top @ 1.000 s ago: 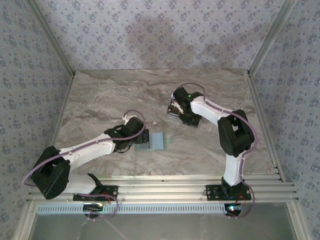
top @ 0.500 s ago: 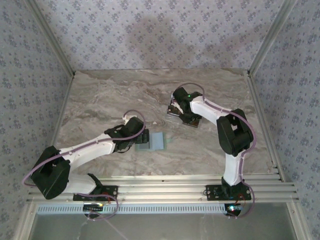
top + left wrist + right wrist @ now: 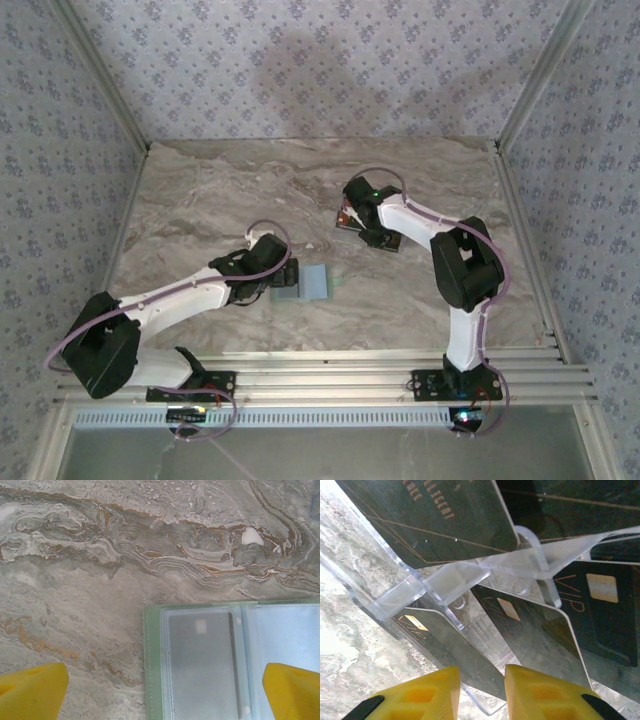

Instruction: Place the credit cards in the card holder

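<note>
The card holder [image 3: 312,282] [image 3: 152,670] lies open on the marble, pale green with grey-blue inside. One dark card [image 3: 200,670] sits under its left clear pocket. My left gripper [image 3: 287,283] [image 3: 164,692] hovers over that panel, open wide, with nothing between its fingers. Several black credit cards [image 3: 386,243] [image 3: 535,630] lean in a clear acrylic stand [image 3: 455,575]. My right gripper [image 3: 348,217] [image 3: 482,690] is at the stand. Its jaws stand narrowly parted astride the lower corner of one card [image 3: 445,640]. That card still rests in its slot.
The marble table [image 3: 220,190] is bare to the left and the back. Aluminium rails [image 3: 320,365] run along the near edge, and patterned walls close in the three other sides.
My right gripper has shifted slightly to the left at the stand. The left arm and the card holder have not moved.
</note>
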Controlling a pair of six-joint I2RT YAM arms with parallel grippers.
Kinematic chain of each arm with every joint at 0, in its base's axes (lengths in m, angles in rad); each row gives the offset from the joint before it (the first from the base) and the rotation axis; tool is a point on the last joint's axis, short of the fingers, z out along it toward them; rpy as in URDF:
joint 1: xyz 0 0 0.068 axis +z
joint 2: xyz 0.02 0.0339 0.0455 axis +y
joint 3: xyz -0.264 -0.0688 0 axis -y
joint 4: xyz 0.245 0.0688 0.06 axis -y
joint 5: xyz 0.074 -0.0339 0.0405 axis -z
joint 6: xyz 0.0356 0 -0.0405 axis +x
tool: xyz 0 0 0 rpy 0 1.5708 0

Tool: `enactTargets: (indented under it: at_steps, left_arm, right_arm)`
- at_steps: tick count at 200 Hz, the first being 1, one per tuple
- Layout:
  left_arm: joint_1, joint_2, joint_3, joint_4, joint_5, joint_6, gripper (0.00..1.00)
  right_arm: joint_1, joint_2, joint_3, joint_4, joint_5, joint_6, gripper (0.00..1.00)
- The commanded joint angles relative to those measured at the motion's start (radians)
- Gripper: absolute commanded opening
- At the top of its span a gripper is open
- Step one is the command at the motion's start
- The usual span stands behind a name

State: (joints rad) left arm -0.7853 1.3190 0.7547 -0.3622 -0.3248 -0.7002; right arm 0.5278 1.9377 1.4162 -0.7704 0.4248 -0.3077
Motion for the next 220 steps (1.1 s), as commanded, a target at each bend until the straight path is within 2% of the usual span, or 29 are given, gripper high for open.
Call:
enactTargets:
  at_steps: [1,61,110,170,220]
  left_arm:
    - [0.006,0.01,0.005,0.016,0.006,-0.014,1.0]
    - [0.006,0.009,-0.001,0.021,0.007,-0.017,1.0]
    - [0.006,0.009,-0.006,0.026,0.01,-0.021,1.0]
    - [0.006,0.011,-0.007,0.03,0.013,-0.023,1.0]
    - [0.006,0.018,-0.001,0.034,0.016,-0.024,1.0]
  right_arm:
    - [0.008,-0.014,-0.022,0.009,-0.015,-0.023,0.32]
    - [0.039,-0.082,-0.064,0.013,-0.141,-0.001,0.3]
    - [0.096,-0.089,-0.053,-0.022,-0.165,0.031,0.29]
    - [0.105,-0.131,-0.033,-0.006,-0.051,0.016,0.32]
    - [0.082,-0.095,-0.031,-0.002,0.015,-0.027,0.36]
